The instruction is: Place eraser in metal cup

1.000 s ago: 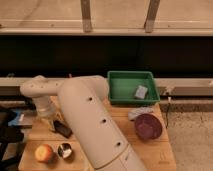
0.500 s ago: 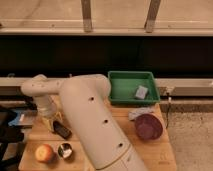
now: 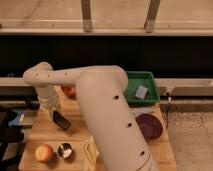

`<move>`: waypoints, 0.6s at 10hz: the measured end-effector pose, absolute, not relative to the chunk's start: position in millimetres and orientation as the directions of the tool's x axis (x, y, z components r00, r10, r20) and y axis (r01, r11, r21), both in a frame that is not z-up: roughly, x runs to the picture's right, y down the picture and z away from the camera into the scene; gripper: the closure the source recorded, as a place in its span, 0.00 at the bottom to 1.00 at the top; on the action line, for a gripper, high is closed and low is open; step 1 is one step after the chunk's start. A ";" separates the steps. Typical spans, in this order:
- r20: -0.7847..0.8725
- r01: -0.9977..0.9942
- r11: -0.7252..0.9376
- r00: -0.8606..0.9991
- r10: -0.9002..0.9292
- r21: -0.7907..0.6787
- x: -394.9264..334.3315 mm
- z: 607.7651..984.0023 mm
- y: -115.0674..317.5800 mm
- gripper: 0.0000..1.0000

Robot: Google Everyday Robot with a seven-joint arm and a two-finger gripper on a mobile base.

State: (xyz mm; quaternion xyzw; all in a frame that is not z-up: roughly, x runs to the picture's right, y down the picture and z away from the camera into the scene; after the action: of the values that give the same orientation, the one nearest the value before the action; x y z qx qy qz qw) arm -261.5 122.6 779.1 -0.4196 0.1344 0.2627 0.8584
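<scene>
The eraser, a flat black block, hangs tilted just below my gripper at the left side of the wooden table. The gripper is shut on the eraser's upper end. The metal cup, small, round and shiny, stands near the table's front edge, below and slightly right of the eraser. My pale arm sweeps across the middle of the view and hides much of the table.
A red-orange apple sits just left of the metal cup. A green tray holding a small pale item stands at the back right, and a dark purple bowl in front of it. An orange object shows behind the arm.
The gripper has shut on the eraser, which now sits a little higher and more tilted than before. The arm has risen and shifted a little sideways.
</scene>
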 end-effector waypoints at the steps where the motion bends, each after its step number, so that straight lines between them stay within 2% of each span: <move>1: -0.388 -0.546 0.511 0.836 0.388 -0.664 -261.2 770.8 111.5 1.00; 6: -0.185 -0.465 0.487 0.836 0.517 -0.739 -246.3 748.0 103.7 1.00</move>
State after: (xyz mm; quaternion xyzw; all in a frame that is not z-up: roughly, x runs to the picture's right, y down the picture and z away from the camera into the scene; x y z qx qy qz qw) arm -246.3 103.7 748.0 -0.4187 -0.0310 0.2850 0.8617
